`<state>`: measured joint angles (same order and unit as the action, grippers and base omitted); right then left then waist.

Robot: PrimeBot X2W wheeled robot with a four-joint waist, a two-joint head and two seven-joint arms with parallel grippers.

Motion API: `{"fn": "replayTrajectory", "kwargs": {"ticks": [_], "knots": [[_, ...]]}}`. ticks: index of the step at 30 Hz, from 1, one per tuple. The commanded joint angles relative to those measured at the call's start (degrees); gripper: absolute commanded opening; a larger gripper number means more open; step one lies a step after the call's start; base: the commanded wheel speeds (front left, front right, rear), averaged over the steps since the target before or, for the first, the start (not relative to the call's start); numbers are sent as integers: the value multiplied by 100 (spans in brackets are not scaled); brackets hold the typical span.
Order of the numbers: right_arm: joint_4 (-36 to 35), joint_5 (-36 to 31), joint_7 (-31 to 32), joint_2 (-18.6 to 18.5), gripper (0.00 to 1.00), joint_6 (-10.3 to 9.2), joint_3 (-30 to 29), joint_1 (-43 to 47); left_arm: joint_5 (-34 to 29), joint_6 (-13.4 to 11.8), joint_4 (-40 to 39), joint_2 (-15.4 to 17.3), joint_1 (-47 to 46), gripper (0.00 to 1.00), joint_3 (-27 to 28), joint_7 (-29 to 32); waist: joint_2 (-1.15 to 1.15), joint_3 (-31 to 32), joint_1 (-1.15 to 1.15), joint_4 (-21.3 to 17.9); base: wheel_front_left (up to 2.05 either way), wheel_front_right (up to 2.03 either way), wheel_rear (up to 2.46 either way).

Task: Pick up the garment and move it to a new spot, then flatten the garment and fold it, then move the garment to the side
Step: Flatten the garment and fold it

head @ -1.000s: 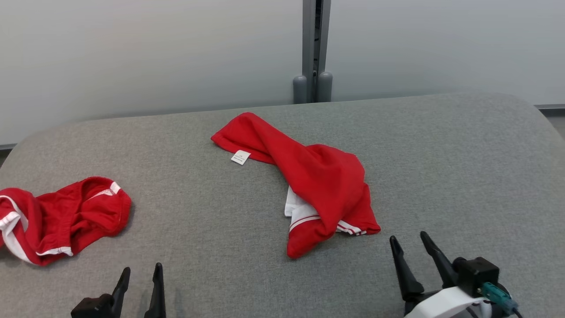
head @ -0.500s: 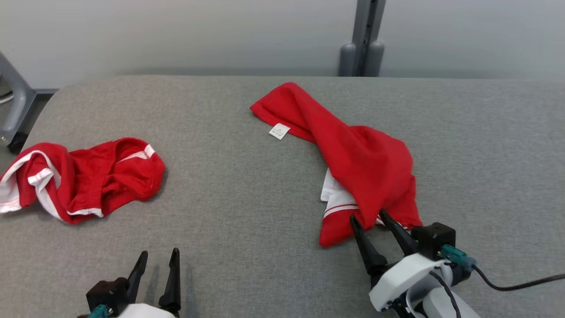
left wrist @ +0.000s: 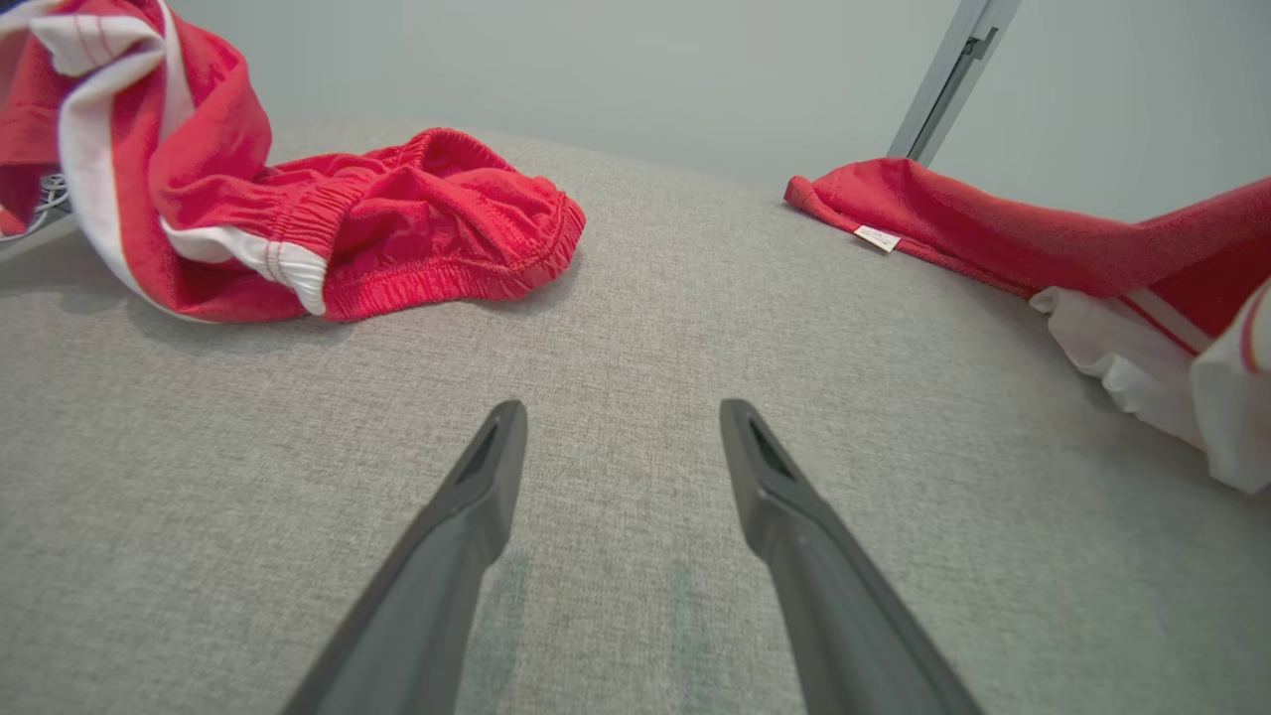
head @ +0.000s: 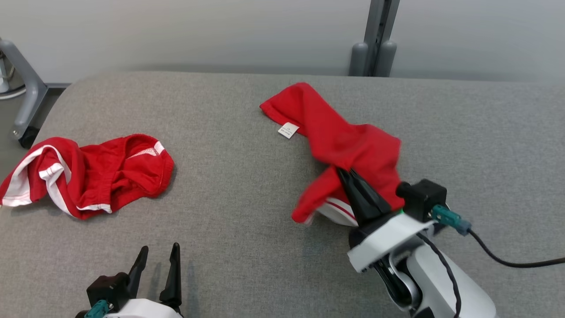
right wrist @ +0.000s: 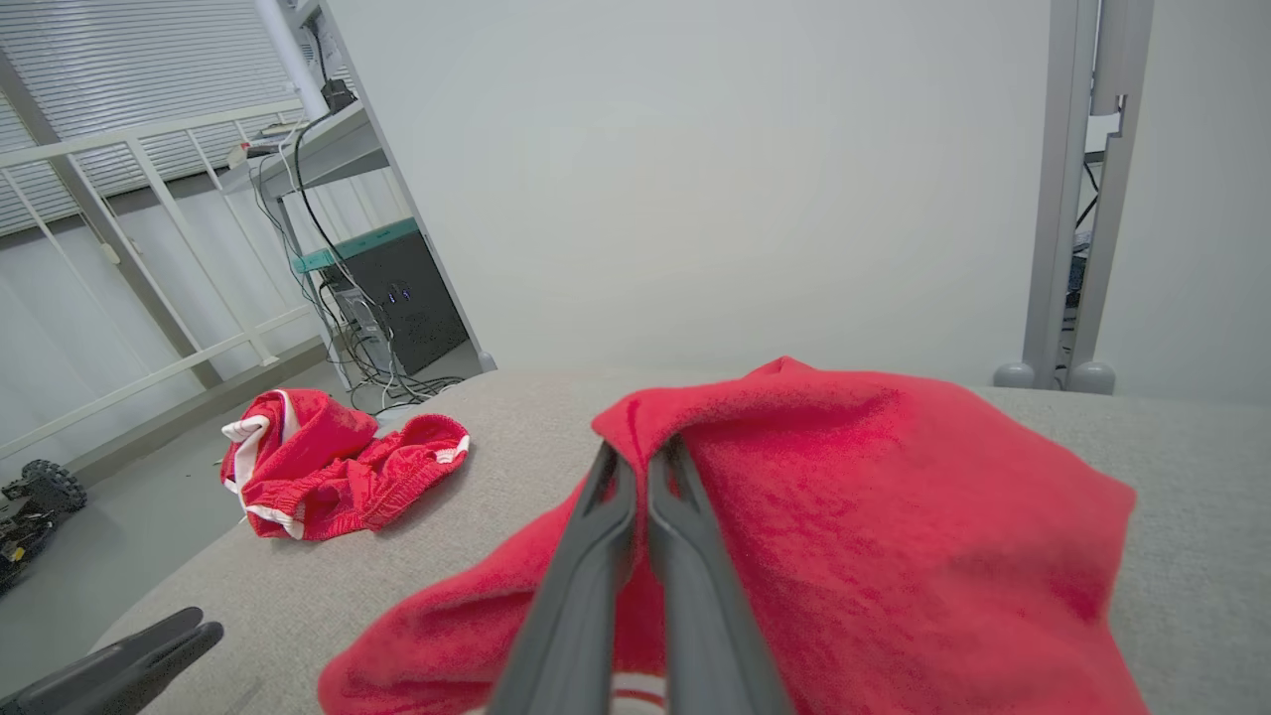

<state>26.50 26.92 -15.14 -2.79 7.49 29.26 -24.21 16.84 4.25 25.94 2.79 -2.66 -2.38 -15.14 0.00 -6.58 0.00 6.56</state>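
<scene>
Right fingers (head: 343, 173) (right wrist: 640, 452) pressed close together, gripping the red garment (head: 348, 141) by its near, bunched part; white stripes just under the grip; near end raised a bit off the gray desk (head: 247, 247), far end flat on it, with a small white tag (head: 288, 130) at that far edge; garment in the middle of the desk, a little to the right; left fingers (head: 160, 247) (left wrist: 621, 412) spread apart, holding nothing, low over bare desk at the near left; red shorts (head: 101, 172) with white stripes crumpled at the far left, well apart from the garment; gray post (head: 378, 35) behind the desk.
</scene>
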Motion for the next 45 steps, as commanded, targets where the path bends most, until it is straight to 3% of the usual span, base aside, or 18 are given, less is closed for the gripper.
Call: {"fn": "replayTrajectory", "kwargs": {"ticks": [1, 6, 11, 18, 19, 20, 21, 25, 32, 39, 45], "knots": [[-108, 77, -1, -24, 0, 1, 59, -115, 23, 24, 20, 20, 27, 100, -2, -1, 0, 98, 0, -41, 0, 0, 0], [-920, 729, -1, -29, 0, 1, 390, -588, 30, 75, 136, 22, 92, 100, -122, -1, 0, 340, 0, -75, 0, 0, 0], [-1570, 1085, -1, -34, 0, 1, 112, -888, 79, 84, 206, 19, 148, 100, -205, -1, 0, 450, 0, -88, 0, 0, 0], [-674, 551, -2, -359, 0, 1, -983, -561, 148, 50, 160, 21, 52, 100, -276, -1, 0, 261, 0, -15, 0, 0, 0], [-385, 392, -1, -448, 5, 1, -1154, -509, 151, 51, 147, 22, -2, 100, -282, -1, 0, 213, 0, 1, 0, 0, 0], [-90, 240, -1, -524, 70, 1, -1359, -497, 148, 53, 135, 21, -56, 100, -293, -1, 0, 157, 0, 19, 0, 0, 0], [218, 138, -1, -567, 100, 1, -1553, -485, 140, 54, 119, 18, -99, 100, -313, -1, 0, 109, 0, 34, 0, 0, 0], [936, -440, -1, -715, 100, 1, -2143, -541, 106, 45, 94, 23, -208, 100, -344, -1, 0, -56, 0, 39, 0, 0, 0], [794, -855, -1, -596, 100, 1, -2478, -258, 151, 8, 92, 23, -261, 100, -370, -1, 0, -71, 0, -131, 0, 0, 0], [216, -869, -1, -494, 100, 1, -1656, 629, 237, 23, 159, 21, -141, 100, -375, -1, 0, 146, 0, -305, 0, 0, 0], [231, -797, -2, -537, 100, 1, -914, 1225, 231, 29, 166, 20, -23, 100, -340, -1, 0, 326, 0, -436, 0, 0, 0]]}}
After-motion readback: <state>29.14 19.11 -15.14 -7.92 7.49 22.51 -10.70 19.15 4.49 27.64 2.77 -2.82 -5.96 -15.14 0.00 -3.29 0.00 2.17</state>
